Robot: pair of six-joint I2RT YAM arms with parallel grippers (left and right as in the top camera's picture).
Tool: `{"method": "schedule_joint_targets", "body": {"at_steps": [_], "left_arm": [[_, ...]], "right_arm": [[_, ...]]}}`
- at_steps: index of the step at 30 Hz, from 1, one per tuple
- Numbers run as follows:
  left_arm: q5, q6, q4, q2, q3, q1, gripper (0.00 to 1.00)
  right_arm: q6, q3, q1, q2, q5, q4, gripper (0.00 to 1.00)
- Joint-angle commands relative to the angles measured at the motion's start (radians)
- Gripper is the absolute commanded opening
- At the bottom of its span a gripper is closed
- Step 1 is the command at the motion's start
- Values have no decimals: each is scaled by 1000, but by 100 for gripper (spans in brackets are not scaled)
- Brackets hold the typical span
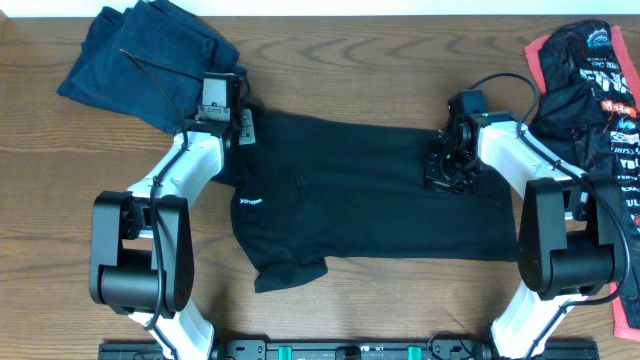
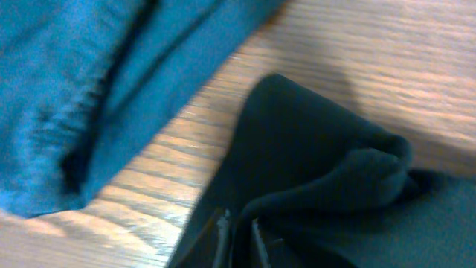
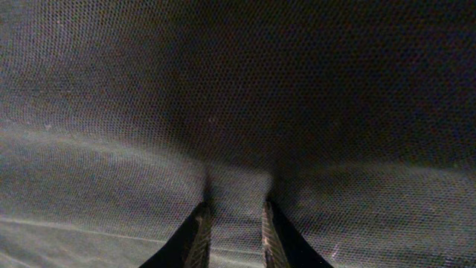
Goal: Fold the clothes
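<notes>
A black shirt (image 1: 360, 190) lies spread across the middle of the wooden table, its lower left corner turned over. My left gripper (image 1: 243, 128) is at the shirt's upper left corner. In the left wrist view its fingers (image 2: 239, 237) are shut on a raised fold of the black shirt (image 2: 320, 156). My right gripper (image 1: 445, 175) presses down on the shirt near its right end. In the right wrist view its fingers (image 3: 236, 227) stand apart on the shirt's mesh cloth (image 3: 238, 97).
A dark blue garment (image 1: 140, 55) lies bunched at the back left, close to the left gripper, and fills the upper left of the left wrist view (image 2: 82, 89). A pile of black and red printed clothes (image 1: 590, 80) lies along the right edge.
</notes>
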State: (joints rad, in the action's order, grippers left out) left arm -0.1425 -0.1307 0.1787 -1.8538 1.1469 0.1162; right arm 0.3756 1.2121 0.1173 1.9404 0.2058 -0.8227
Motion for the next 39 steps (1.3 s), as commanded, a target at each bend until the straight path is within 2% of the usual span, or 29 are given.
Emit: {"method": "schedule_joint_targets", "body": {"at_steps": [1, 2, 3, 4, 7, 9, 12, 14, 17, 23, 26, 27, 29, 32, 34, 36, 39], "left_arm": [[-136, 2, -13, -5, 3, 0, 15], [-140, 3, -17, -5, 4, 0, 25], [-140, 2, -22, -5, 4, 0, 54], [-140, 2, -24, -5, 3, 0, 75], [-140, 2, -21, -5, 4, 0, 79], [-140, 2, -15, -2, 4, 0, 86], [-140, -3, 20, 29, 4, 0, 88], [-139, -10, 50, 71, 4, 0, 92], [-139, -64, 97, 161, 4, 0, 93], [-139, -69, 177, 389, 4, 0, 100], [-140, -69, 192, 483, 4, 0, 98], [-140, -69, 197, 509, 4, 0, 98], [-139, -69, 211, 553, 4, 0, 98], [-138, -69, 261, 603, 4, 0, 98], [-134, -70, 312, 622, 4, 0, 98], [-115, -70, 375, 633, 4, 0, 98], [-7, -70, 501, 640, 4, 0, 98]], "right_arm": [[13, -18, 8, -3, -8, -11, 23], [13, -18, 8, -3, -8, -11, 23], [13, -18, 8, -3, -8, -13, 23], [13, -18, 8, -3, -8, -15, 23], [13, -18, 8, -3, -8, -23, 23], [13, -18, 8, -3, -8, -26, 23], [12, -18, 8, -3, -8, -29, 21], [13, -18, 8, -3, -24, -29, 18], [22, 4, -2, -6, -34, -38, 18], [20, 134, -27, -64, -92, -173, 22], [20, 213, -26, -126, -174, -272, 29], [20, 234, -26, -147, -191, -301, 36], [20, 267, -26, -196, -208, -356, 56], [21, 279, -26, -282, -209, -402, 74], [21, 278, -26, -336, -209, -422, 99], [21, 278, -26, -388, -202, -444, 99], [21, 278, -24, -458, -194, -490, 99]]}}
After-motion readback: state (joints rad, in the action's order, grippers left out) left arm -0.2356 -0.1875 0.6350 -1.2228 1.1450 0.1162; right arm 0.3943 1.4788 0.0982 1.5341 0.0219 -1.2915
